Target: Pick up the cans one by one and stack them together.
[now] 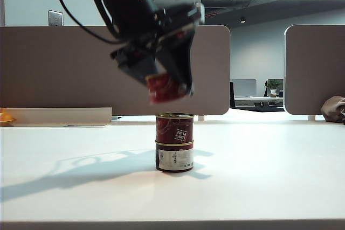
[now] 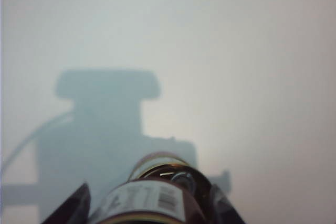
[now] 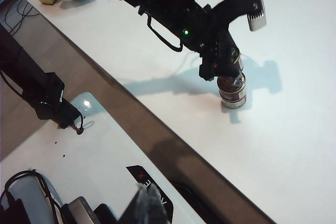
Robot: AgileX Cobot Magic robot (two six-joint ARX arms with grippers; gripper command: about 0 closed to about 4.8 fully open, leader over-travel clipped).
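Office partitions stand behind a plain white bench point(image 1: 280, 187), and we take the two-can stack point(image 1: 174, 141) near its middle as our landmark. It is built from a lower can point(image 1: 174, 157) with a white label panel and an upper can point(image 1: 174, 129) sitting squarely on it.

Our left gripper point(image 1: 168, 87) hangs just above the stack, slightly off to the exterior view's left of its centre, with its fingers clamped on the third can point(image 1: 166, 88). That can looks tilted and blurred, clear of the upper can's lid. From the left wrist view we see the held can point(image 2: 149, 198) close under the camera and what looks like a gold lid just beyond it, though we cannot say how well the two line up.

Our right gripper point(image 3: 144, 203) sits far from the stack, back off the bench, fingers closed on nothing.

The main risk, as we judge it, is the tilt. If we lower the can while it leans, one edge would meet the lid first and could shove the upper can sideways or topple the whole stack. An off-centre placement could leave the third can overhanging, so it slides off when we release. Opening the fingers too high would drop it and jolt the stack.
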